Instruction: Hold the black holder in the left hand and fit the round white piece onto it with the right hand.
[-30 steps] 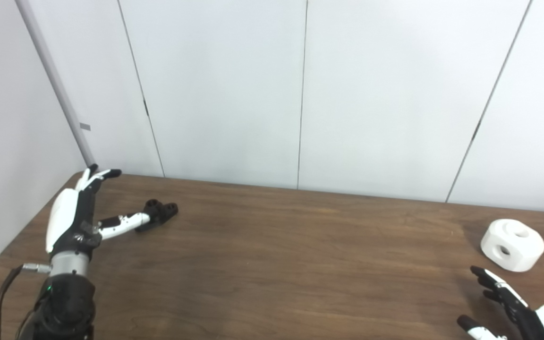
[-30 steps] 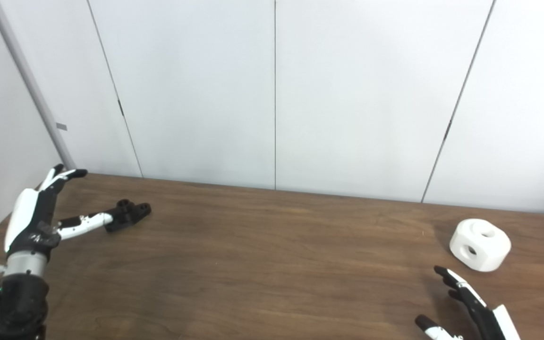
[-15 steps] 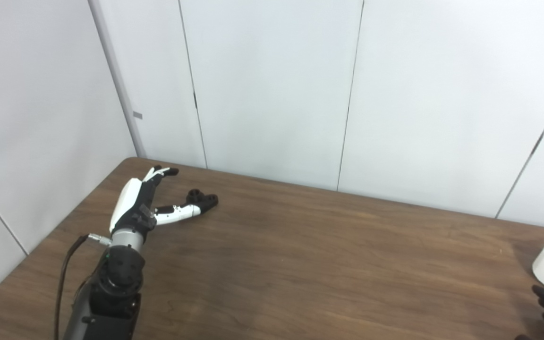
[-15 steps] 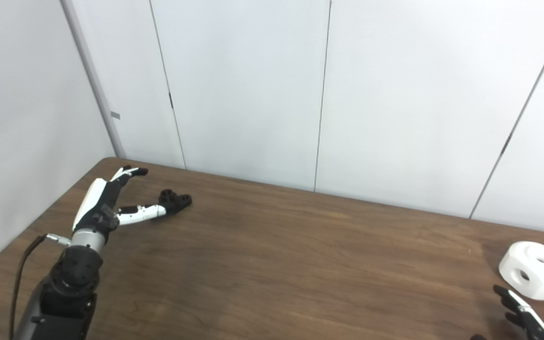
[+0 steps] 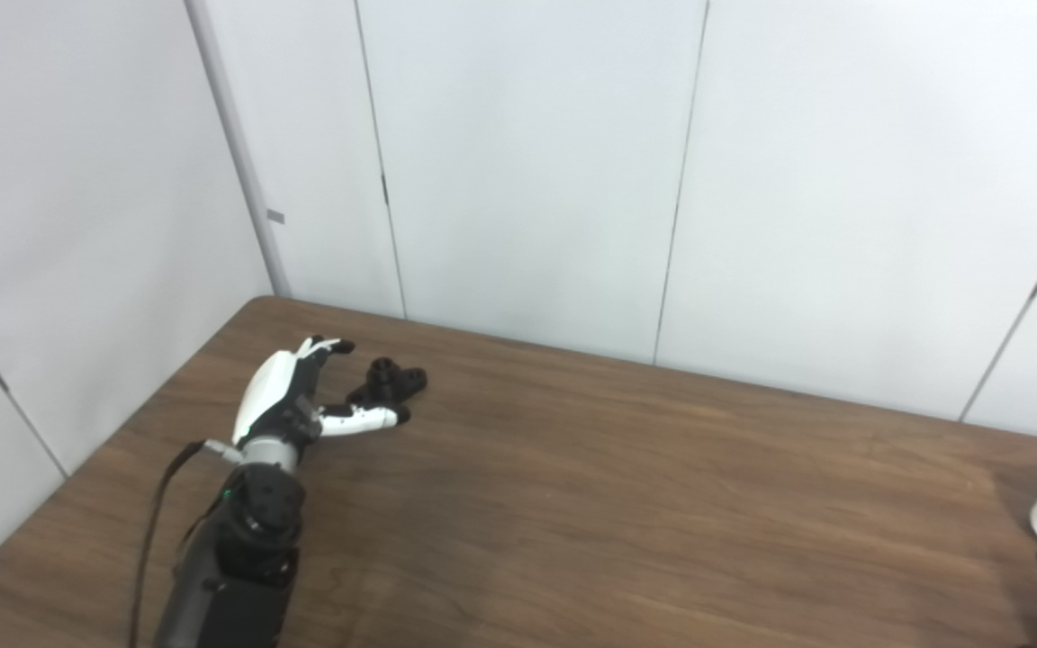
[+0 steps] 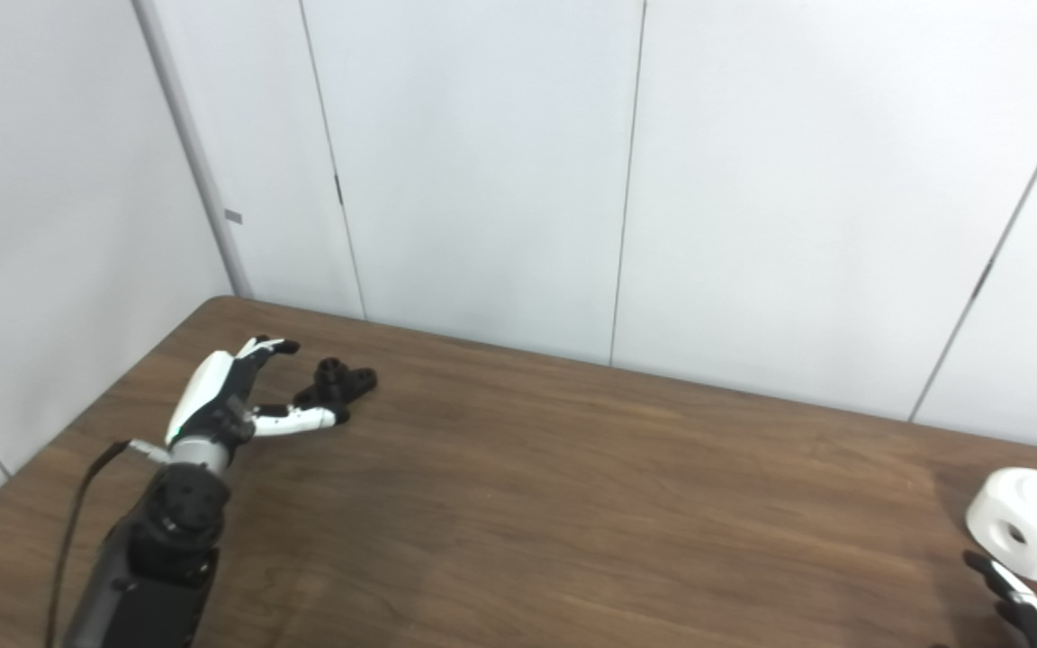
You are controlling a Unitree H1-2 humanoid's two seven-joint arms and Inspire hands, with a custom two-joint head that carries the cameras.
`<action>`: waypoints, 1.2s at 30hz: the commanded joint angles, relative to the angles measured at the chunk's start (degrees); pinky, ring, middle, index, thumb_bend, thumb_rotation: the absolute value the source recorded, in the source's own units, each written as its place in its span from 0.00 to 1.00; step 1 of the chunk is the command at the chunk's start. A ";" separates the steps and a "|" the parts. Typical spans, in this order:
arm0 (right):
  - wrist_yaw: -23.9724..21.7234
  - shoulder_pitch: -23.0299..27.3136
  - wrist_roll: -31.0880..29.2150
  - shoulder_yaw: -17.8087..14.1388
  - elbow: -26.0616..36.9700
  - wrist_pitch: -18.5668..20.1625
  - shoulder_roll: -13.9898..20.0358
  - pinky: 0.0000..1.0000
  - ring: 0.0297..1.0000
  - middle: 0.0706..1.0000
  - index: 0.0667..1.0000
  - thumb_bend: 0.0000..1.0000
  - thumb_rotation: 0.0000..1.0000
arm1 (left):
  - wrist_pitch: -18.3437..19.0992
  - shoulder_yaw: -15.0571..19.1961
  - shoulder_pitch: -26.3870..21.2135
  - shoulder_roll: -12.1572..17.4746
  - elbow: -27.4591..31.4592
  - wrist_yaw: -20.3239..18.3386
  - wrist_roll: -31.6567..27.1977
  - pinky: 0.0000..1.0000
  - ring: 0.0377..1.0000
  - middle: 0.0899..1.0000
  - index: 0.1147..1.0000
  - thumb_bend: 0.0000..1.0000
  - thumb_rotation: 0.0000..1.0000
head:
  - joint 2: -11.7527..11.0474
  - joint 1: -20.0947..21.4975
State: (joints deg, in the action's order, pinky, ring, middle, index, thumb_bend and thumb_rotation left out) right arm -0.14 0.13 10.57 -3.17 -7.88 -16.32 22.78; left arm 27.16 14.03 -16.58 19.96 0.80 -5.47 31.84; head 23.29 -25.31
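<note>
Black against the brown surface (image 5: 572, 504), the holder (image 5: 390, 382) lies at the far left, bracketed by the left hand's (image 5: 289, 400) spread, empty fingers (image 5: 325, 346). This looks like the first grasp: those fingers must close round it. The round white piece (image 6: 1027, 524) sits far right, just beyond the right hand (image 6: 1018, 605), resting on the table, untouched.

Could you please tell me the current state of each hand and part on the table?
black holder: lying on the table, not gripped.
round white piece: resting on the table, untouched.
left hand: open, fingers spread around the holder.
right hand: mostly out of frame, just short of the white piece.
</note>
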 commanded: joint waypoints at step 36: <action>1.29 -4.27 1.65 0.48 -3.92 -2.88 -0.98 0.86 0.90 0.89 0.85 0.64 0.76 | -0.38 -5.85 -8.23 2.21 -18.88 8.49 2.74 1.00 1.00 1.00 0.77 1.00 0.27 | 0.52 0.88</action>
State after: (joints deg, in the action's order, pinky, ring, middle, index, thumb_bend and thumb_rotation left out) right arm 0.22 0.17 10.60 -3.60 -8.30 -17.32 23.18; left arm 27.15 8.94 -22.34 21.45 -18.02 2.51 35.13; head 23.73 -24.70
